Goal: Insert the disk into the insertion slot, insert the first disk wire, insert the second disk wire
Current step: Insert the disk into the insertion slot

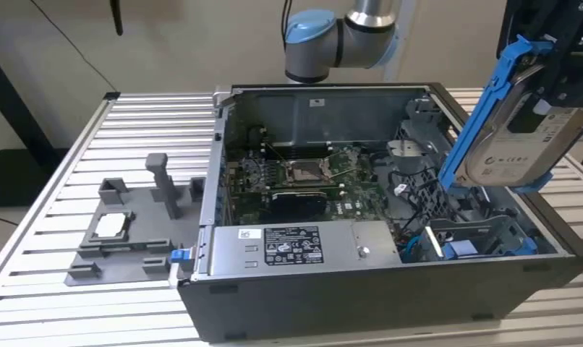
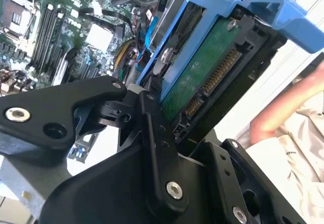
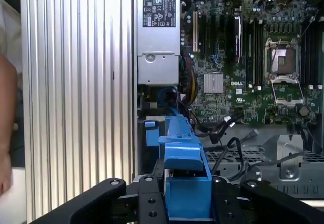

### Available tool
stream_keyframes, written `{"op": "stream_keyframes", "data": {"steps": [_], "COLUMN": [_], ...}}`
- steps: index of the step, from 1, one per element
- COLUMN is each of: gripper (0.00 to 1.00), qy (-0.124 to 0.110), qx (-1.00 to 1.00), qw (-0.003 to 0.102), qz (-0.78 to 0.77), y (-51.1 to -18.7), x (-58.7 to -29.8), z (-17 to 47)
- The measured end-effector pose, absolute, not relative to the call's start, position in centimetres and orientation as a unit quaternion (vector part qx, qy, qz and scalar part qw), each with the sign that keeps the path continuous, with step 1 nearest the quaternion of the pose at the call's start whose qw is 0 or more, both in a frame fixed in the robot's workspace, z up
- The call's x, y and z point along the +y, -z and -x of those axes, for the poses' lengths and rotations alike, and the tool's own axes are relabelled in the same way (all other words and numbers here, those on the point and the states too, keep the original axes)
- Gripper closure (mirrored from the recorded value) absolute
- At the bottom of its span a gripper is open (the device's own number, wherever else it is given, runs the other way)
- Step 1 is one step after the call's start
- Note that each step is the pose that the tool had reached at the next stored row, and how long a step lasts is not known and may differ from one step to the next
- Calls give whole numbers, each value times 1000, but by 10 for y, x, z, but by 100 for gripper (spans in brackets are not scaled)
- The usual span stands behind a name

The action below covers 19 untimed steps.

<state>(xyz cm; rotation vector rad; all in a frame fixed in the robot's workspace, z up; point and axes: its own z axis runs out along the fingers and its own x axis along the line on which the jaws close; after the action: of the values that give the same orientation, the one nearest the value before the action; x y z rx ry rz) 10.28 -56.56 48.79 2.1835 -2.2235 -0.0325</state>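
Note:
The disk (image 1: 523, 137), silver-grey with a white label in a bright blue carrier, hangs tilted above the open computer case's right side in the exterior view. My gripper (image 1: 560, 69) is shut on its upper end. The second wrist view has the disk's green circuit-board side (image 2: 207, 77) clamped at my gripper (image 2: 164, 105). In the first wrist view the blue carrier (image 3: 185, 158) sticks out from my gripper (image 3: 186, 201). The insertion slot (image 1: 475, 242), a grey metal cage with blue tabs, sits below the disk in the case's near right corner. Loose cables (image 1: 407, 191) lie beside it; which are the disk wires I cannot tell.
Inside the case are a green motherboard (image 1: 301, 173) and a grey labelled power-supply box (image 1: 291, 246). A grey fixture (image 1: 127, 231) stands on the slatted table (image 1: 40, 303) at the exterior view's left. A person's arm (image 2: 283, 112) is close to the case; it also edges the first wrist view (image 3: 7, 122).

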Motion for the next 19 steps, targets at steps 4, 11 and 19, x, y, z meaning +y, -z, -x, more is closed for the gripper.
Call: {"op": "stream_keyframes", "data": {"steps": [4, 11, 19], "gripper": [67, 67, 67], "qy": [10, 9, 10], "qx": [-713, -713, -713], "qw": [12, 12, 12], "qz": [-701, -701, -701], "y": [-481, -469, -461], "x": [-566, -566, -566], "z": [-103, -103, -103]}}
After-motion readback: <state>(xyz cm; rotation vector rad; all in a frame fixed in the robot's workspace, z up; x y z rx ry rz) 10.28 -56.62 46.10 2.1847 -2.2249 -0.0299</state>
